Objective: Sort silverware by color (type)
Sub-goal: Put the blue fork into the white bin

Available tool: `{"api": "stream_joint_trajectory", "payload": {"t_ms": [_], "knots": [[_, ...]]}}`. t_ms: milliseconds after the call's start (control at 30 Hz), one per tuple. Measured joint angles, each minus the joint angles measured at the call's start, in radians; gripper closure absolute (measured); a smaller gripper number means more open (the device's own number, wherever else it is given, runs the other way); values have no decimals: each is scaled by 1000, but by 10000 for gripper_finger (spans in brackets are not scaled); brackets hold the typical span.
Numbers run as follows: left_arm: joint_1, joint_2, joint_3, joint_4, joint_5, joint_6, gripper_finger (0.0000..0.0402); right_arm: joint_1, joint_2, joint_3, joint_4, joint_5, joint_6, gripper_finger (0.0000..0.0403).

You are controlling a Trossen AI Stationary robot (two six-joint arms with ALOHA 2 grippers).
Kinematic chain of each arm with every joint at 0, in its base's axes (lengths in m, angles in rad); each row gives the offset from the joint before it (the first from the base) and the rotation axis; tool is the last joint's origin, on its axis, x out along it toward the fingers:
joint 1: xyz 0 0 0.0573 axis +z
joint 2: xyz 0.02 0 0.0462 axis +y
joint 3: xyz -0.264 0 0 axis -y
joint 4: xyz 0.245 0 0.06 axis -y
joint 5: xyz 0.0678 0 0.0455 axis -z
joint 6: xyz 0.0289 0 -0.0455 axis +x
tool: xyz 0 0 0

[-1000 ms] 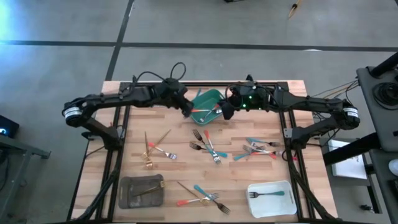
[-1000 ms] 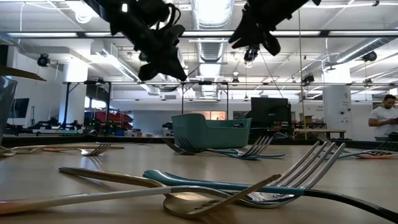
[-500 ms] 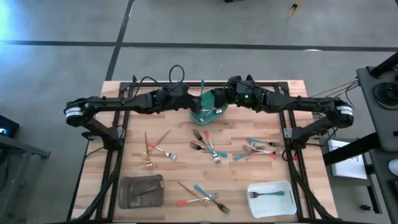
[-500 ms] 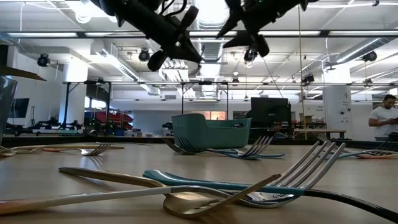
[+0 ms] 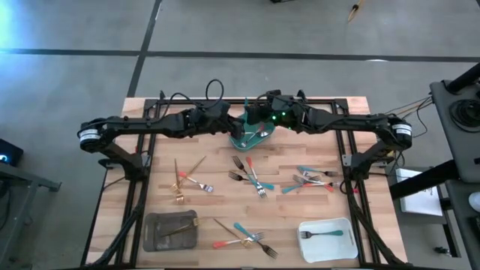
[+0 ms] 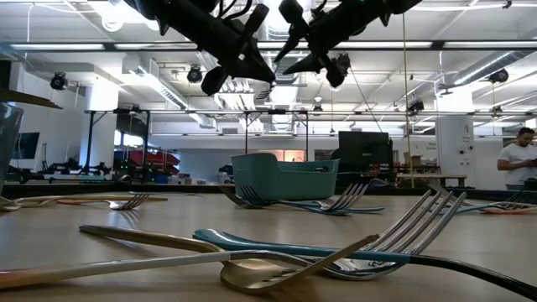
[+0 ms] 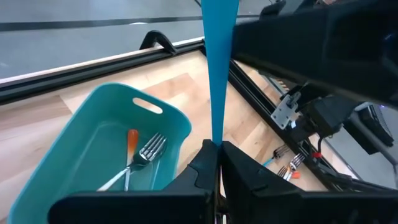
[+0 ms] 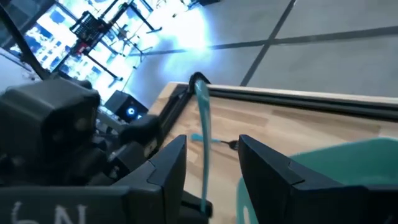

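- From above, the left gripper (image 5: 234, 124) and the right gripper (image 5: 253, 118) meet over the green tray (image 5: 251, 127) at the far side of the tabletop (image 5: 217, 180).
- Only the left wrist view makes clear that the left gripper (image 7: 219, 163) is clamped on a teal-handled utensil (image 7: 219, 68), its handle sticking out past the fingers.
- That view also shows a red-handled fork (image 7: 138, 152) lying inside the green tray (image 7: 87, 149).
- In the right wrist view, the right gripper (image 8: 210, 163) has its fingers partly open, the teal handle (image 8: 203, 137) between them.
- The high view alone shows the other silverware (image 5: 251, 178) scattered mid-tabletop, a teal fork (image 5: 322, 234) in the white tray (image 5: 328, 241), a gold piece (image 5: 177, 229) in the grey tray (image 5: 170, 231).
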Motion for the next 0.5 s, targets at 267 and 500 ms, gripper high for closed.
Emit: {"api": "stream_joint_trajectory", "payload": {"t_ms": [267, 500], "knots": [[-6, 0, 0, -1, 1, 0, 401, -12, 9, 20, -1, 1, -3, 275], [-9, 0, 0, -1, 7, 0, 401, -17, 29, 28, -2, 1, -3, 290]]}}
